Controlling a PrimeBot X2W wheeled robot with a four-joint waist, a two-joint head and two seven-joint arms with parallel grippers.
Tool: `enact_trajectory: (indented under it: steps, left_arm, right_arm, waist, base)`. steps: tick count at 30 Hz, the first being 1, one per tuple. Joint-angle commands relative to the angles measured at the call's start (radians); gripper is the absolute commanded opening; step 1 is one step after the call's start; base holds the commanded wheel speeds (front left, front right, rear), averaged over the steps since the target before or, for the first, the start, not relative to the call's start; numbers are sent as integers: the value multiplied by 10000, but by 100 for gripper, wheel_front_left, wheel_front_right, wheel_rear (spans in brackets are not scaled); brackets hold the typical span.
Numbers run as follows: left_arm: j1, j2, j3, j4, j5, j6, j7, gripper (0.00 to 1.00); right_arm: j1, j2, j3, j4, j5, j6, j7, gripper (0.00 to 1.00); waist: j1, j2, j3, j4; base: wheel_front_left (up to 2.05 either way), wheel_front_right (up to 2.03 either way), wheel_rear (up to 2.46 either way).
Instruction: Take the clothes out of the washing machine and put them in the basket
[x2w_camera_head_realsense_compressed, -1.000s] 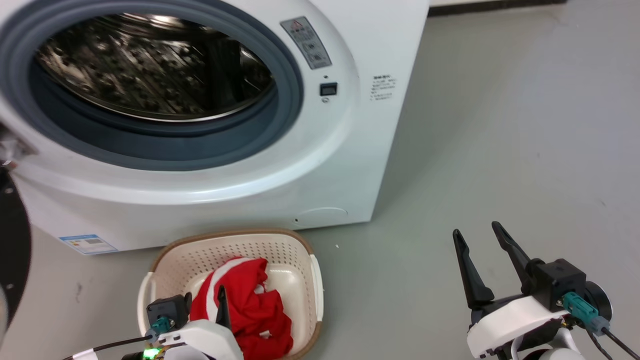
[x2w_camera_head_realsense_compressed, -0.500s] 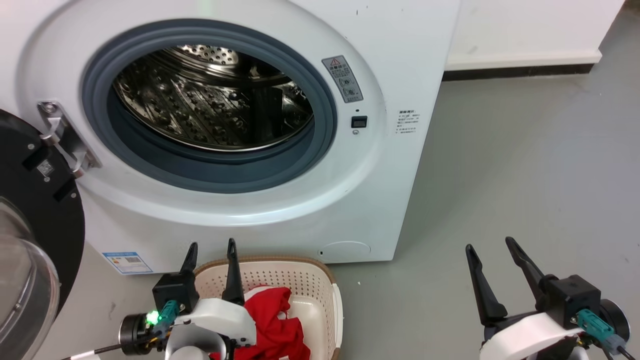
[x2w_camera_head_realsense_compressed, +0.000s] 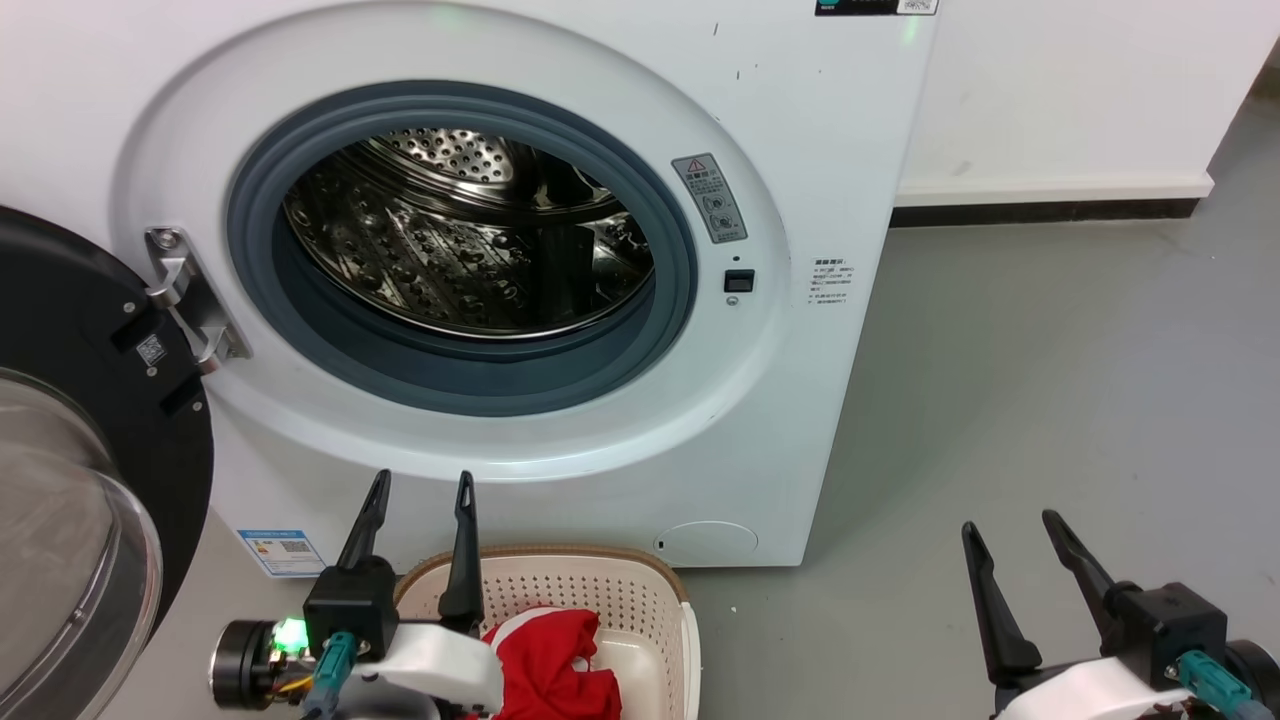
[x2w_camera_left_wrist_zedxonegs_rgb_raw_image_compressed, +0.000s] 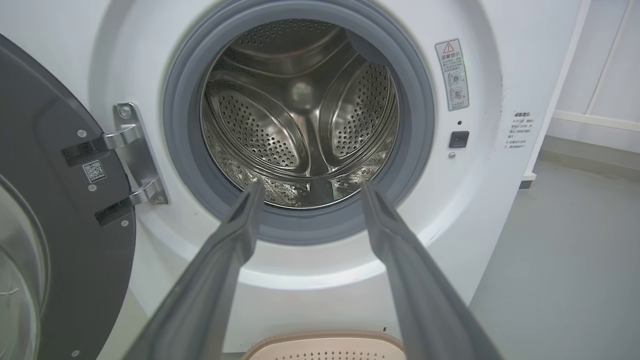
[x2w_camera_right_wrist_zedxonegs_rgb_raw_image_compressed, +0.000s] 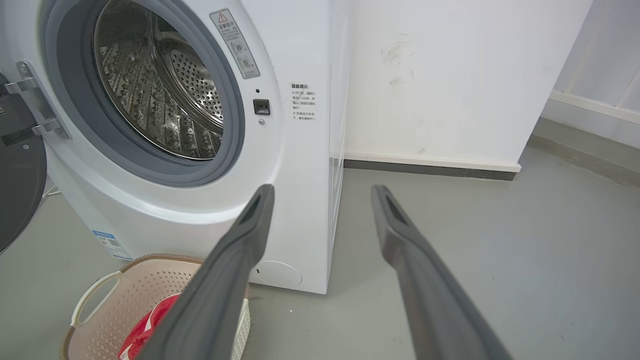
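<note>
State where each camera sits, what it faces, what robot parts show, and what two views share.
Head view: on the head, down at the washing machine and basket; left gripper and right gripper, both open.
Left wrist view: left wrist, straight into the drum; own fingers.
Right wrist view: right wrist, toward the machine's front corner and floor; own fingers.
Shared: both wrist views show the basket rim.

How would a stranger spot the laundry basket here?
Find the large white front-loading washing machine. On the grey floor at its foot sits a small cream perforated plastic basket; its brown rim and the bright red fabric inside set it apart.
</note>
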Motion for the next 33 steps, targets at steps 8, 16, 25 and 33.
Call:
enact_trajectory:
  steps: [8,16,25,33]
  left_arm:
    - [909,233,-79,-1205,8,161,548,100]
    - [1052,200,-192,-1631,-134,212,772,100]
    - [1014,261,-227,-1691,-181,256,801,100]
    - [966,220,-251,-1596,-225,244,815,0]
  right_arm:
    - [344,16,10,-158,-53,-7,45,100]
    - [238,16,55,-134,54,-7,-4,100]
    - [168,16,94,-107,66,-7,-4,100]
    - [251,0,90,-66,83,2,3,0]
  waist:
    - [0,0,-177,163]
    - [0,0,-94,183]
    - [0,0,-37,94]
    - [1,0,-26,97]
  base:
    - [0,0,0]
    - [0,0,0]
    - [0,0,0]
    - [0,0,0]
